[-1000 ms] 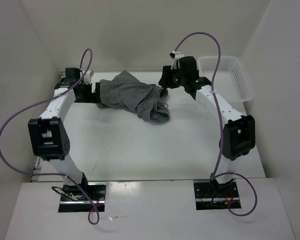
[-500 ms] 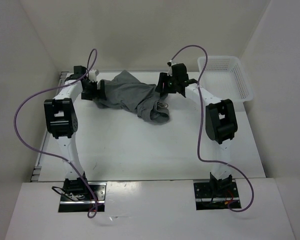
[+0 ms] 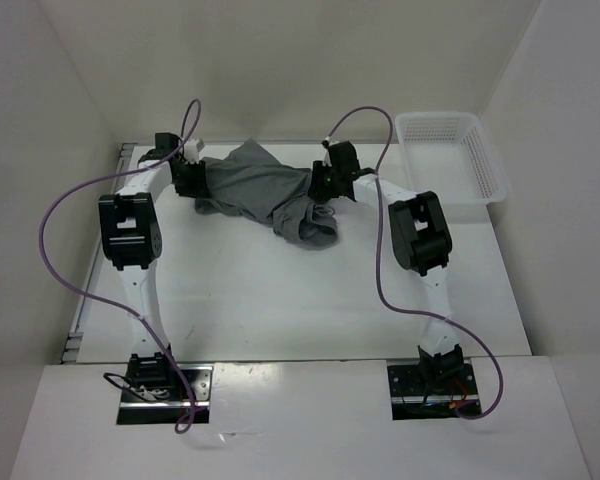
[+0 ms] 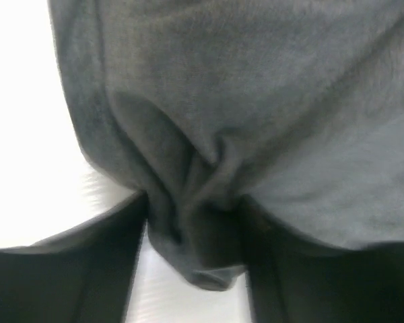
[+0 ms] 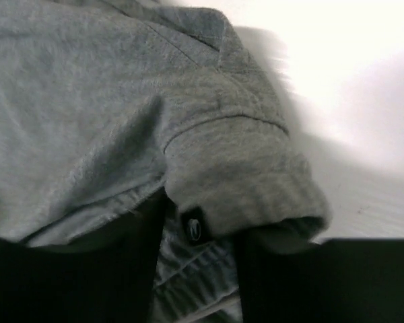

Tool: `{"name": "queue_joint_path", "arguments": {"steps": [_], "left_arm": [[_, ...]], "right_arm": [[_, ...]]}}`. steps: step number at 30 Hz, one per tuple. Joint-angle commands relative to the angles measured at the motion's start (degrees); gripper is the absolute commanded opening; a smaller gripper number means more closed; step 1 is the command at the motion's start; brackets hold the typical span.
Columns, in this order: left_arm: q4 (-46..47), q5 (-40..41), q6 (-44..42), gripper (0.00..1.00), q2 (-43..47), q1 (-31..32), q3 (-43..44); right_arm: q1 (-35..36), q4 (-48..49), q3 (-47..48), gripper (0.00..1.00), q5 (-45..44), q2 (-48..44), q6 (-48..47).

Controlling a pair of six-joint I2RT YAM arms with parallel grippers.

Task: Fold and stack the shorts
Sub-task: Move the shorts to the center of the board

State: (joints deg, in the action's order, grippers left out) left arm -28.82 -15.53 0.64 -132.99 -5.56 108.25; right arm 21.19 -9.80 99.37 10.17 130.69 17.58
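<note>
Shorts (image 3: 265, 195) lie crumpled at the table's twelve o'clock, long axis nine-to-three. Left gripper (image 3: 194, 181) at their nine pinches bunched cloth; right gripper (image 3: 317, 186) at three straddles the waistband (clamped? cannot tell, probably close).

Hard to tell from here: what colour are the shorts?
The shorts are plain medium grey; the right wrist view shows it best.

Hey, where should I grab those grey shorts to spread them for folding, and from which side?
Take the shorts at their two outer ends, each gripper coming from its own side: left gripper on the bunched fold at the left edge, right gripper on the thick ribbed waistband. The heap lies stretched left to right, so pulling those ends apart should probably flatten it.
</note>
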Motion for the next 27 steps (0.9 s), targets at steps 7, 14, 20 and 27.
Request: {"name": "queue_joint_path", "arguments": {"steps": [7,14,20,27], "left_arm": [[-2.56,-2.84,-0.64,0.0,1.41,0.29,5.02],[-5.45,-1.17,-0.64,0.0,12.38,-4.98,21.2],[-9.41,-4.85,-0.64,0.04,24.78,-5.86,18.42],[-13.36,-9.34,-0.64,0.18,41.3,-5.86,-11.44]], "right_arm": [[1.84,5.32,13.09,0.02,-3.93,1.67,-6.94],[-2.29,-1.43,36.66,0.0,8.32,-0.34,-13.09],[-4.05,-11.19,30.9,0.0,24.96,-13.06,-20.56],[-4.05,-23.58,2.39,0.11,28.42,-30.65,-37.34]]}}
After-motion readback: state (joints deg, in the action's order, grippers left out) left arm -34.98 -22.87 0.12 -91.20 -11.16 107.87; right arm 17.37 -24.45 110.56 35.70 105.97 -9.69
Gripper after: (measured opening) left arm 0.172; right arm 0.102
